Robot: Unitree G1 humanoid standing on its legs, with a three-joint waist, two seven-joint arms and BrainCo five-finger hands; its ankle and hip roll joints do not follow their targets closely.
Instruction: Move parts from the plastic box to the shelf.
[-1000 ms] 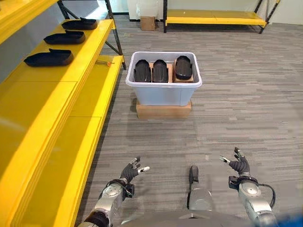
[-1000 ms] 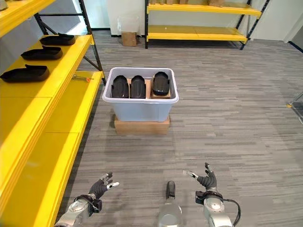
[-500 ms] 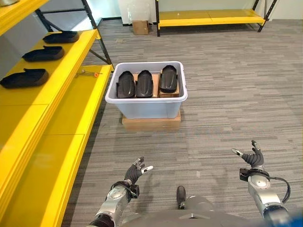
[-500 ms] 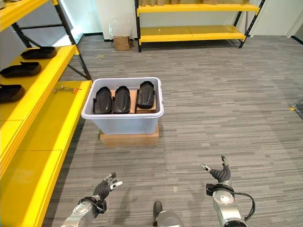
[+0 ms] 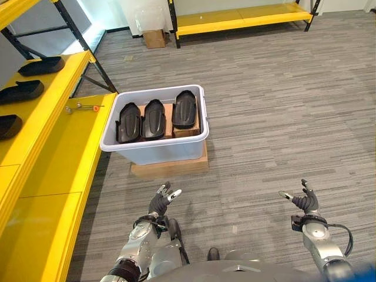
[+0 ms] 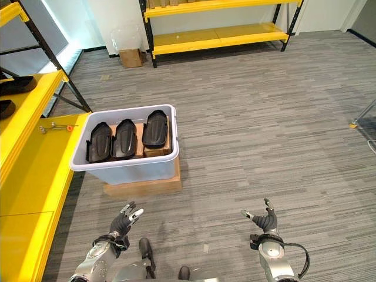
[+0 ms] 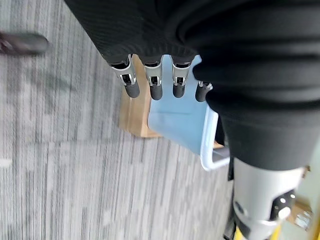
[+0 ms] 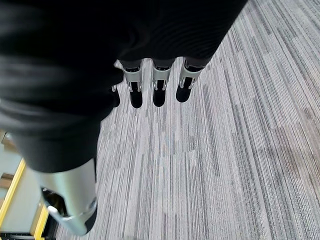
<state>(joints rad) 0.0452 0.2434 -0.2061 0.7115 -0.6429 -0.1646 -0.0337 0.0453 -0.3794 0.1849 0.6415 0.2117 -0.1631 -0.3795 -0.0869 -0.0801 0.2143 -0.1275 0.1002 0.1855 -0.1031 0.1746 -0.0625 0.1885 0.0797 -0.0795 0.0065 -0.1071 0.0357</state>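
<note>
Grey striped carpet [image 5: 282,117] covers the floor of the room, with a long yellow shelf [image 5: 53,141] along the robot's left side and another yellow rack [image 5: 235,14] far at the back, a small cardboard box [image 5: 154,39] beside it; the plastic box [image 5: 154,147], pale blue-grey, stands on a flat cardboard base [image 5: 170,167] on the floor just beside the shelf.

Three black parts [image 5: 154,118] lie side by side inside the box, the one on the right resting a little higher on a brown block; on the upper level of the shelf several similar black parts [image 5: 22,91] lie in a row, so the task seems partly done, and three parts are left to move; a small tool with an orange end [image 5: 84,107] lies on the lower level of the shelf.

The left hand [image 5: 161,201] hangs in front of the box, higher than its rim but not touching it; its fingers are straight and spread, and it holds nothing; its wrist view shows the box corner just past the fingertips [image 7: 155,91]. The right hand [image 5: 302,201] is well apart from the box, over bare carpet on the robot's right; its fingers are loosely spread and empty too.

The parts lie ahead of the left hand and below it, inside the box wall; probably the next step is to come closer and reach over the rim.
</note>
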